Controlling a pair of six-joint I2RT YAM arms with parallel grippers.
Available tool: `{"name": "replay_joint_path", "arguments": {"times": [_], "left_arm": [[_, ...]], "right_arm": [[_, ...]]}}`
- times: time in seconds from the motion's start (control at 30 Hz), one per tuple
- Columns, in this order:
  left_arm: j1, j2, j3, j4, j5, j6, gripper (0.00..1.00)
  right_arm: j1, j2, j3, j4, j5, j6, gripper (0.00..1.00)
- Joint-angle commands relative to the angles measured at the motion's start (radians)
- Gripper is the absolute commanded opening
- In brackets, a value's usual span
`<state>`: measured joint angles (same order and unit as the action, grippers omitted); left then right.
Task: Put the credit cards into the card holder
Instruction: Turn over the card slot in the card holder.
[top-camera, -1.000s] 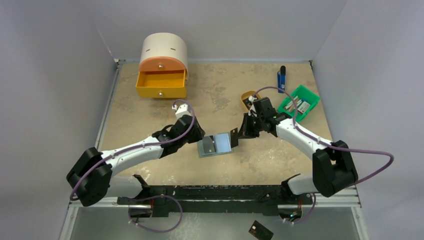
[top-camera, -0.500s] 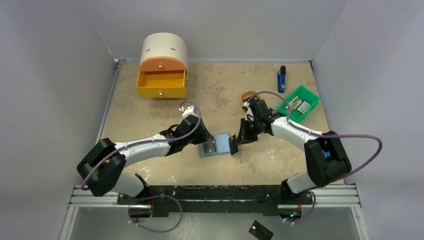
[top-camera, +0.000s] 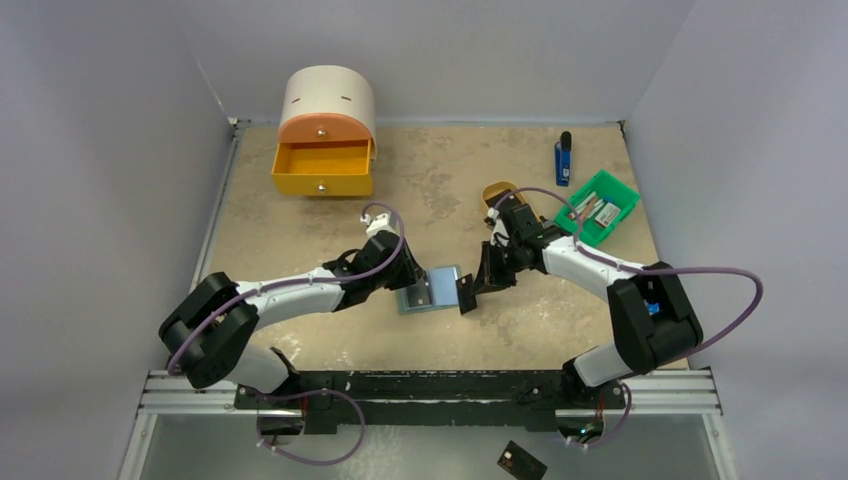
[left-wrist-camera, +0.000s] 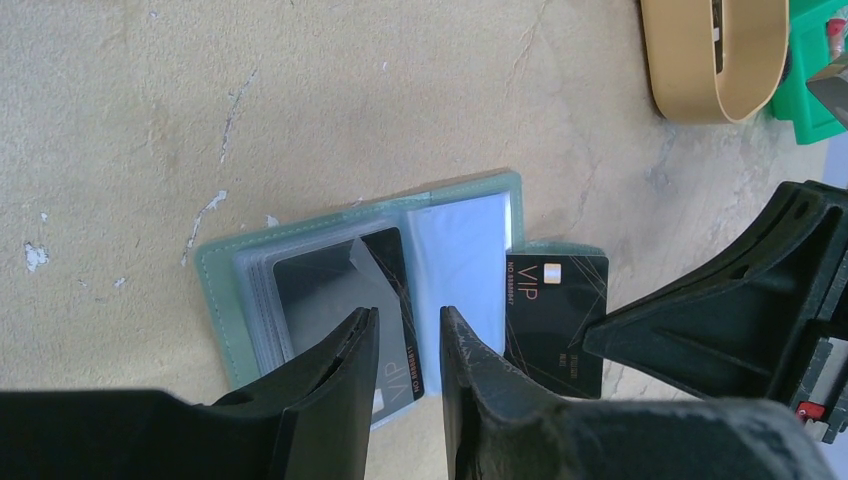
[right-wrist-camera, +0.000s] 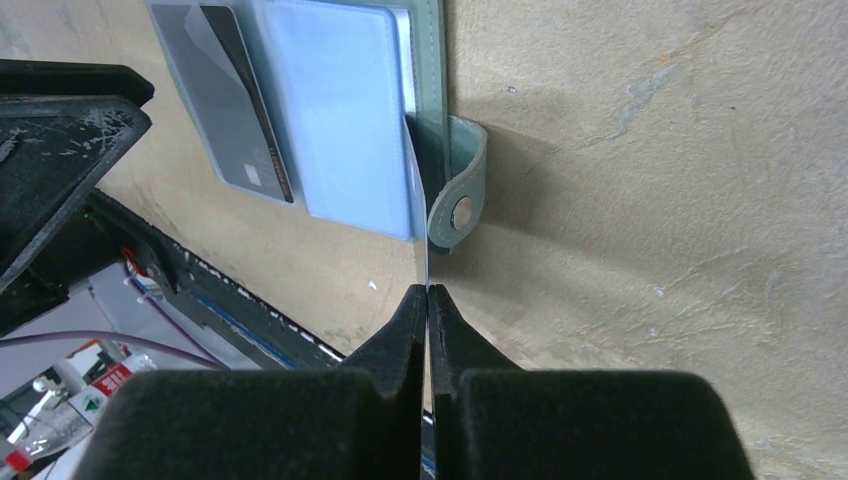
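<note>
Card holder (top-camera: 440, 286) lies open mid-table (top-camera: 290, 235), btwn the two arms; one credit card (left-wrist-camera: 335, 290) already sits under a clear sleeve (left-wrist-camera: 352, 262) in the half nearer the left arm. The second card (left-wrist-camera: 555, 318) is pinched edge-on by the right gripper (right-wrist-camera: 428, 300), jaws pressed tight on it; its leading edge is at the holder's rim by the tab (right-wrist-camera: 458, 190), not yet inside the pale pocket (right-wrist-camera: 340, 110); looks like mid-insertion. Left gripper (left-wrist-camera: 405, 335) is over the holder w/ fingers a bit apart; prob steadying it, can't tell if it nips a leaf. What looks like a third card (top-camera: 521, 462) lies off the table on the lower shelf (top-camera: 400, 450); not yet fetched.
</note>
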<state>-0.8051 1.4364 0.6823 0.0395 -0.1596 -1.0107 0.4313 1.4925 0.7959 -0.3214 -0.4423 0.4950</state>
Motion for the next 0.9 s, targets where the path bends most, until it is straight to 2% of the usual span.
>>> {"name": "replay_joint_path", "arguments": {"times": [0.0,0.43,0.87], "left_arm": [[0.005,0.000,-0.005,0.042,0.002,-0.006,0.28],[0.005,-0.026,-0.016,0.028,0.003,-0.003,0.28],[0.007,-0.072,-0.006,-0.017,-0.033,0.009,0.29]], "right_arm": [[0.001,0.024,-0.007,0.034,-0.047,-0.029,0.00],[0.002,0.003,-0.017,0.148,-0.157,0.026,0.00],[0.003,-0.060,0.012,0.134,-0.206,0.038,0.00]]}}
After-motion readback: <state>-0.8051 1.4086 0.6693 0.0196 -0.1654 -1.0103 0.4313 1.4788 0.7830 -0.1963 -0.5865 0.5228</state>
